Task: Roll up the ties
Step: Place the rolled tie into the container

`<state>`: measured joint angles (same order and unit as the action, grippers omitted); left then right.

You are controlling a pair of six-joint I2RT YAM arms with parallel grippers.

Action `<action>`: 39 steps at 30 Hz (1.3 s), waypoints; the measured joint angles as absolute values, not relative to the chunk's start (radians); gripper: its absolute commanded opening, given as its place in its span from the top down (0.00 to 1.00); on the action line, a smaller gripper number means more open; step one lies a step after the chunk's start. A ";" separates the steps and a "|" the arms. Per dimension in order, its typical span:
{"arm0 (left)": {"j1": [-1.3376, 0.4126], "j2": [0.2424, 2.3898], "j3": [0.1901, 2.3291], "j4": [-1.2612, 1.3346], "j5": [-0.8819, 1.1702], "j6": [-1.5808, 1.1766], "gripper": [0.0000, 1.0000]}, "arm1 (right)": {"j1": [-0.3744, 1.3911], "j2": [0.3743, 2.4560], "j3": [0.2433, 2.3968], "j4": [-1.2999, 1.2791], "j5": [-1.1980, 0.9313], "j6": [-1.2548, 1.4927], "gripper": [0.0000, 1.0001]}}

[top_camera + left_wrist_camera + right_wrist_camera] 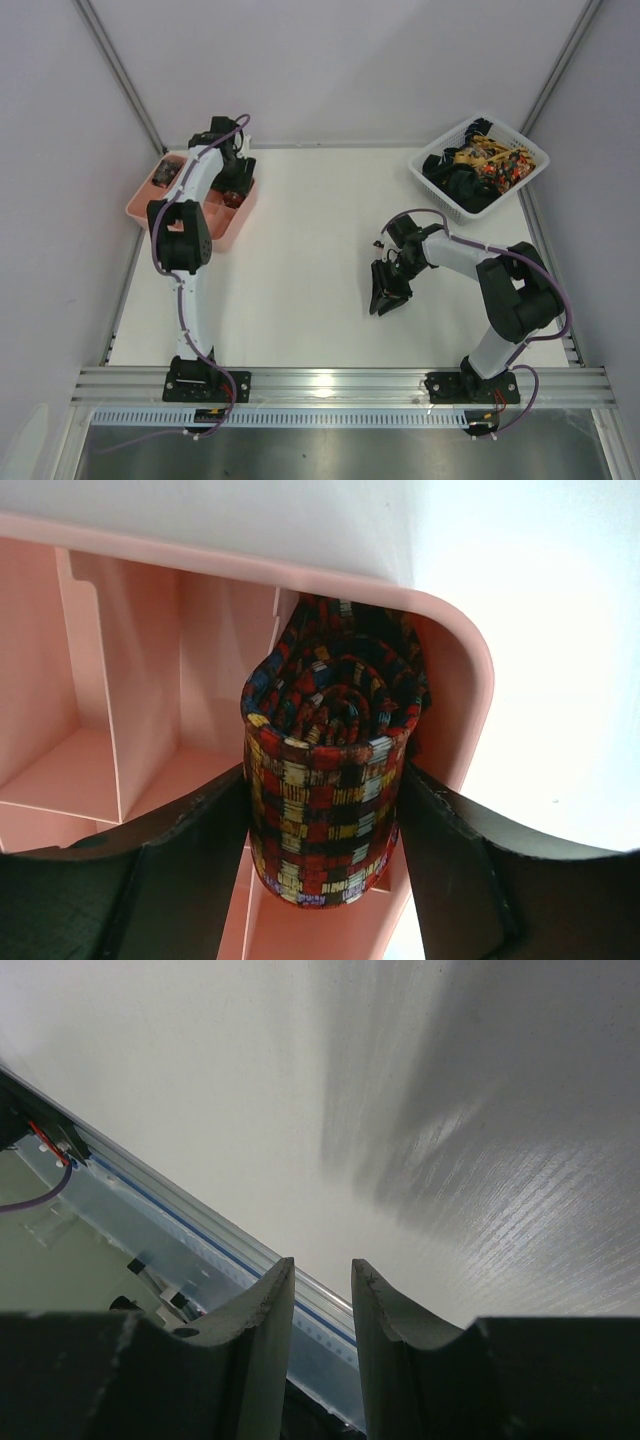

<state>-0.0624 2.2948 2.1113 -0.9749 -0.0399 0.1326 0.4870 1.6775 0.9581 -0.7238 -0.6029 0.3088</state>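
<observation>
The desk is lit brightly and evenly from overhead, and only short, soft shadows are cast on it beneath the right arm. Small glints are caught on the metal rail at the desk's near edge. In the right wrist view a broad grey shadow and a streaky sheen are spread across the desk. The rolled tie is shown sharp against the pink box.

Pale grey walls enclose a white table edged by an aluminium rail.
</observation>
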 measured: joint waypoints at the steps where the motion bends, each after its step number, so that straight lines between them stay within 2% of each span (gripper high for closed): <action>1: -0.062 2.289 2.100 -0.965 -0.040 0.130 0.28 | 0.488 1.678 0.958 -0.724 -0.603 0.309 0.65; 39: -0.051 2.201 1.930 -0.886 -0.025 0.077 0.28 | 0.502 1.694 0.958 -0.720 -0.610 0.309 0.65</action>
